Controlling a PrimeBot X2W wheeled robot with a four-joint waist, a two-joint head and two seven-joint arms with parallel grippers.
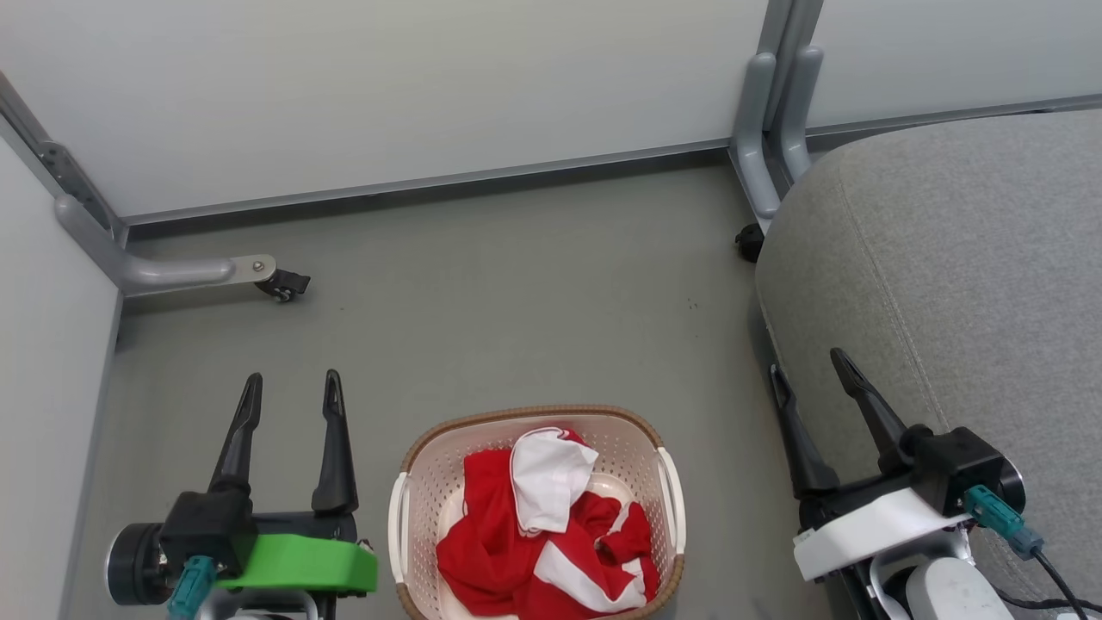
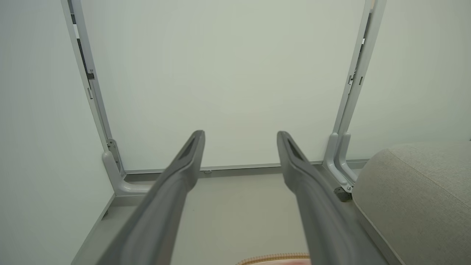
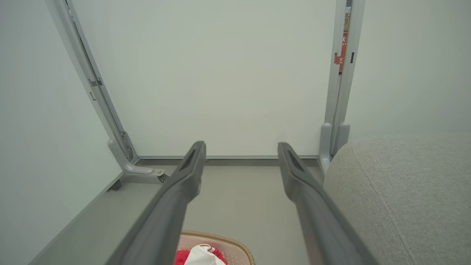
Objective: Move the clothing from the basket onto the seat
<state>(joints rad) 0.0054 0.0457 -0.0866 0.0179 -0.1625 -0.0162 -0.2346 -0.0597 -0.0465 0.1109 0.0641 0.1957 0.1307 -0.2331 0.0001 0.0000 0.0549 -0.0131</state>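
Left end effector [image 1: 292, 379] and right end effector [image 1: 807, 362], your two tools, stand spread wide apart, dark and slender, gripping nothing. You see the seat [image 1: 947, 258], a broad grey fabric cushion with a rounded corner and stitched seam, its edge overlapped by the right one. Between the two, on the grey floor [image 1: 516, 284], sits the basket [image 1: 534, 415], cream perforated plastic with a brown woven-look rim. Crumpled inside lies the clothing [image 1: 499, 551], soft red with white panels.
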